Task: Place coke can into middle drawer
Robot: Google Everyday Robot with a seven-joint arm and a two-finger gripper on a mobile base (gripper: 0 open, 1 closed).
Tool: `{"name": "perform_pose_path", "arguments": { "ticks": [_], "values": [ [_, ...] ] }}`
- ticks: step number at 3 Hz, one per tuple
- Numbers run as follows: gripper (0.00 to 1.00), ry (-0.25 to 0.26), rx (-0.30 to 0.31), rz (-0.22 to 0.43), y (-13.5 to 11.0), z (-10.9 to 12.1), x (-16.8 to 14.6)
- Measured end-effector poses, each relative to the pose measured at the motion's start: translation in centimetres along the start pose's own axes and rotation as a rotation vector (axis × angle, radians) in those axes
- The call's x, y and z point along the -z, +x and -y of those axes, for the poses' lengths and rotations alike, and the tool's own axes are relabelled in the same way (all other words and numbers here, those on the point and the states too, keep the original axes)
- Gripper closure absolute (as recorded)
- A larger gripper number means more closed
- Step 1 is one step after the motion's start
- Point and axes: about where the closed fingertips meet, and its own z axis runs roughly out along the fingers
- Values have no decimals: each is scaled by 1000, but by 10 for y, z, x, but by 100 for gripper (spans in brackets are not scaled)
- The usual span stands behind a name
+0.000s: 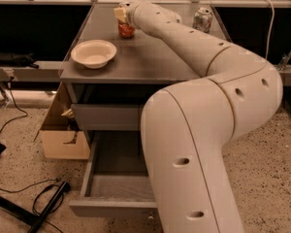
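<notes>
The robot's white arm (194,144) rises from the lower foreground as a thick, rounded segment. It bends sharply at a bulky elbow (252,81) on the right side of the view. From there a slimmer forearm (194,38) reaches back and to the left, tapering to the wrist (145,14). At its tip the pale yellowish gripper (121,12) points nearly level, at the top of the coke can (126,30).
</notes>
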Motion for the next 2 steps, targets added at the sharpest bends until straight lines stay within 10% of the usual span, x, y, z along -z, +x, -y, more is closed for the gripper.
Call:
{"name": "perform_pose_path", "arguments": {
  "ticks": [2],
  "values": [
    [100,-27,85,99,-62,5,62]
  ]
}}
